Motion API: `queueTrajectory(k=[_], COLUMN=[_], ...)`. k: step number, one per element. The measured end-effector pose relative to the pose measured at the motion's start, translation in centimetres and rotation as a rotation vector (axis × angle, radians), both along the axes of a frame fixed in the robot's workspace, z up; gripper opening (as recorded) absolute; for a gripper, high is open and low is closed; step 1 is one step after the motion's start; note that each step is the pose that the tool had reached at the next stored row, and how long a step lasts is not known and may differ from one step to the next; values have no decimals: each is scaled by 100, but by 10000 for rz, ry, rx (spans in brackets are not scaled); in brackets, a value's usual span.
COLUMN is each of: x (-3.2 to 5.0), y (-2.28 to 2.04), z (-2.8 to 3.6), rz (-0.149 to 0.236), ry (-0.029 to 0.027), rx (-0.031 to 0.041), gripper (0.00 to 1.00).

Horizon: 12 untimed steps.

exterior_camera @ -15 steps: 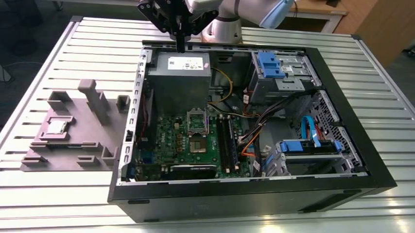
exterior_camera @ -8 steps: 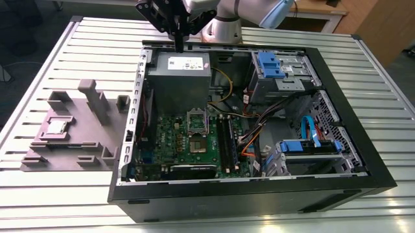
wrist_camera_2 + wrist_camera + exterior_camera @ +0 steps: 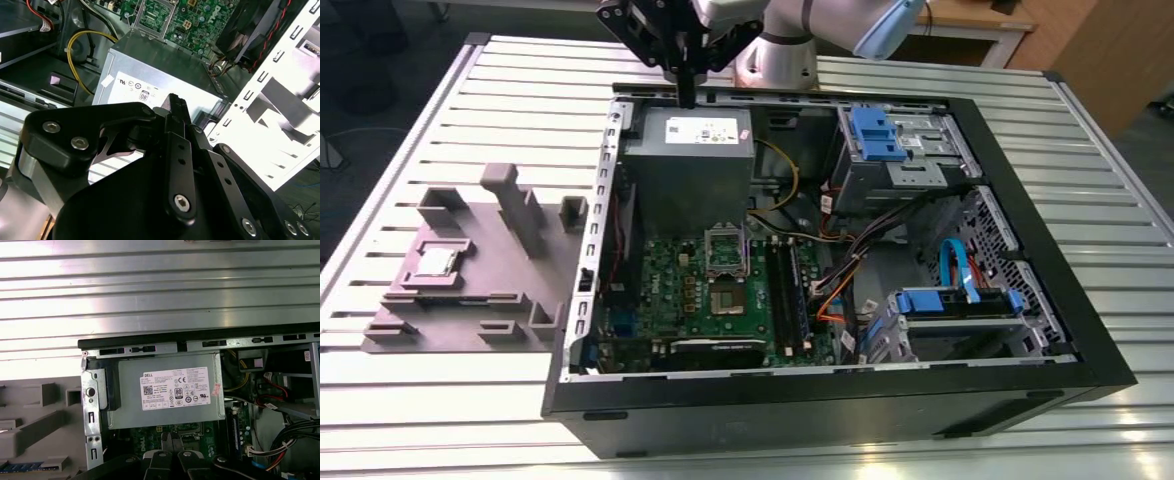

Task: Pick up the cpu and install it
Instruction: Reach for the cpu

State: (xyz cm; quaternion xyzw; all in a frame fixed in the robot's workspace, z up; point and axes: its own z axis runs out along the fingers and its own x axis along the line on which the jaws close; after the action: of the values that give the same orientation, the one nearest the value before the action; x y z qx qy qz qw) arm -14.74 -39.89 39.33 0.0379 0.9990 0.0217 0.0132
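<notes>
- The pincer [image 3: 687, 95] hangs from the arm with its tips pointing down over the far edge of the open computer case [image 3: 827, 400].
- Its fingers are drawn narrow, tip against tip, and nothing is held between them. In the second wrist view the black fingers [image 3: 176, 107] meet in a single point, and the first wrist view shows the pincer [image 3: 171, 437] just as slim.
- Straight under the tips lies the grey metal power supply [image 3: 687, 150] with a white label on its top. It appears in both wrist views [image 3: 165, 75] [image 3: 165, 390].
- Beside the power supply a yellow cable [image 3: 75, 45] loops down into the case.
- Past the power supply, toward the near side of the case, sits the green motherboard [image 3: 720, 290], with the square socket [image 3: 724, 243] in its upper part.
- On the exterior view's right the case holds blue drive brackets [image 3: 874, 135] and bundles of wires.
- The cpu [image 3: 438, 262], a small pale square, lies flat in a recess of the grey plastic tray [image 3: 494, 290]. It is outside the case on the exterior view's left and well apart from the pincer.
- Tray and case both stand on the ribbed metal tabletop [image 3: 454, 100].
</notes>
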Motion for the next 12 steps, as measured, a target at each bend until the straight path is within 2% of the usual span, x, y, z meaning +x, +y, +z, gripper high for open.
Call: queueTrajectory(k=[6, 12], x=[-21, -81], y=[0, 0], z=[0, -1], rz=[0, 0], ry=[1, -1], rx=[-1, 0], gripper=[10, 10])
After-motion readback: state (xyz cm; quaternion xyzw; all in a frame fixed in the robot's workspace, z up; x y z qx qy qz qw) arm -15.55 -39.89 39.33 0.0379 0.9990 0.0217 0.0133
